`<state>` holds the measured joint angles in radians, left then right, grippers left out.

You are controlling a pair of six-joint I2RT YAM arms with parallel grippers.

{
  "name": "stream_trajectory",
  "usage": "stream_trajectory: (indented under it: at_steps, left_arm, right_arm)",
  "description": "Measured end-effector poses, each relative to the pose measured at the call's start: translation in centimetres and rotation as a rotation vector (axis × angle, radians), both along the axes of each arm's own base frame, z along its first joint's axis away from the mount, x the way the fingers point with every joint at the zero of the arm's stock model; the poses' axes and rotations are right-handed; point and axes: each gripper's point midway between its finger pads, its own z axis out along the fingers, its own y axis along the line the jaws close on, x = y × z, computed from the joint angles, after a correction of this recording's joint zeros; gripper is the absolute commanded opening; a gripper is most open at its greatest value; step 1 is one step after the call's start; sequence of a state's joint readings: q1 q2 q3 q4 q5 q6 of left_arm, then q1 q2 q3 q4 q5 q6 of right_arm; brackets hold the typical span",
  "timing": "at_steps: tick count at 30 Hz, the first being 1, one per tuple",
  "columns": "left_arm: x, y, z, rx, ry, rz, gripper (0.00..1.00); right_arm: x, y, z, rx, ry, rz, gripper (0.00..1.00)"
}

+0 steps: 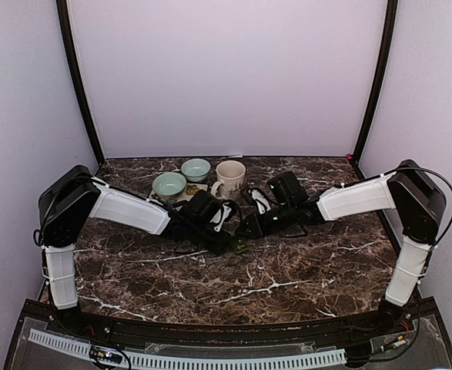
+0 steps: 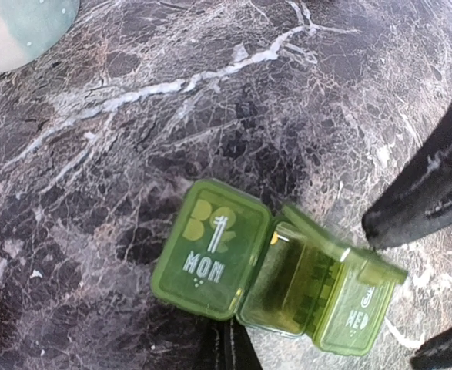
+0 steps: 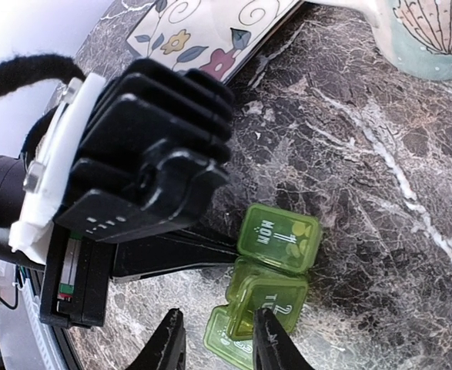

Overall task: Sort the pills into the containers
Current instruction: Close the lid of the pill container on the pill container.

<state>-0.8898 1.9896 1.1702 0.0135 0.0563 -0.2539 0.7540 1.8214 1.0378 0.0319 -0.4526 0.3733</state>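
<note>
A green weekly pill box (image 1: 241, 247) lies on the marble table between both arms. In the left wrist view its MON lid (image 2: 210, 250) is closed, the middle compartment (image 2: 291, 285) stands open with a small yellow speck at its rim, and the WED lid (image 2: 356, 316) lies beside it. My left gripper (image 2: 227, 348) is shut, its tips at the box's near edge. My right gripper (image 3: 214, 343) is open; one finger (image 3: 268, 339) touches the raised TUE lid (image 3: 276, 297), the other (image 3: 168, 343) stands off to its side. No loose pills show clearly.
Two teal bowls (image 1: 169, 185) (image 1: 195, 168) and a cream mug (image 1: 229, 179) stand behind the arms, with a floral tray (image 3: 202, 31) by them. The left arm's black wrist (image 3: 133, 177) sits close beside my right gripper. Marble stretches toward the near edge (image 1: 233, 308).
</note>
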Motion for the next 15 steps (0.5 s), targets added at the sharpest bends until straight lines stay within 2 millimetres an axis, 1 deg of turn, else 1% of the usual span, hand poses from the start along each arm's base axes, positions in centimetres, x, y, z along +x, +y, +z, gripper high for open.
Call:
stream_trajectory:
  at_steps: [15]
  left_arm:
    - [0.04,-0.19,0.09,-0.006,0.002,-0.003,0.0]
  right_arm:
    - [-0.15,0.5,0.55,0.037,0.019,0.004,0.2]
